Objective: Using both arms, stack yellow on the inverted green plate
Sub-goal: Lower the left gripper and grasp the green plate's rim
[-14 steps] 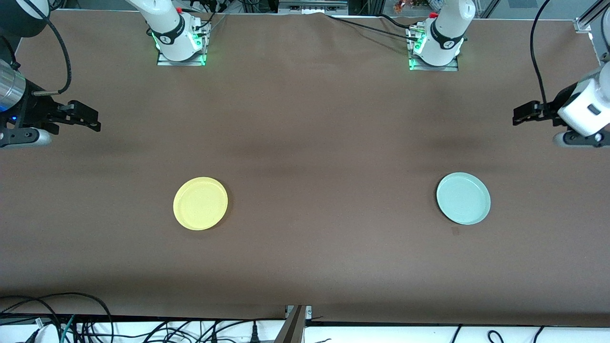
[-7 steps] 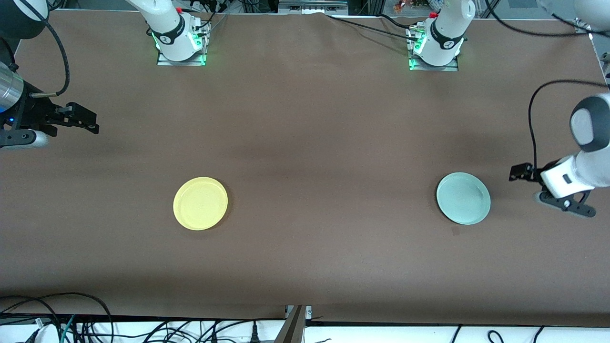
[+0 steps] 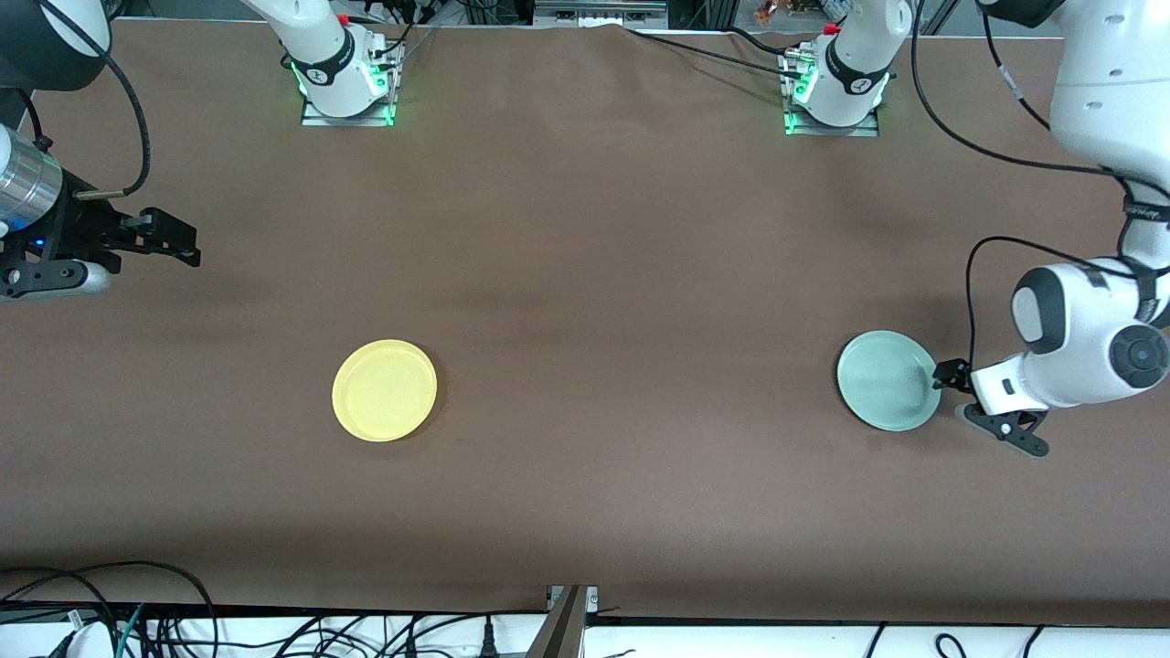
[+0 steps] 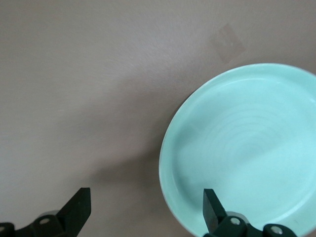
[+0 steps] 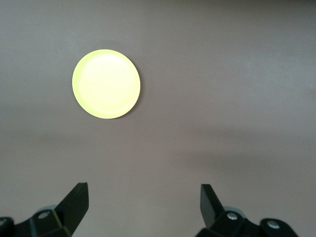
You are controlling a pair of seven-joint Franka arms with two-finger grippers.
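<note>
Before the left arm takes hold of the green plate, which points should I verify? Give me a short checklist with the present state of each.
1. Left gripper open: ok, fingers spread in the left wrist view.
2. Left gripper at the rim of the green plate: ok, one finger over the plate's edge, the other off it.
3. Green plate already inverted: not ok, it lies hollow side up.
4. Yellow plate free on the table: ok, nothing touches it.
5. Right gripper out of the way: ok, open, waiting at the right arm's end.
6. Rim between the fingers: cannot tell.
</note>
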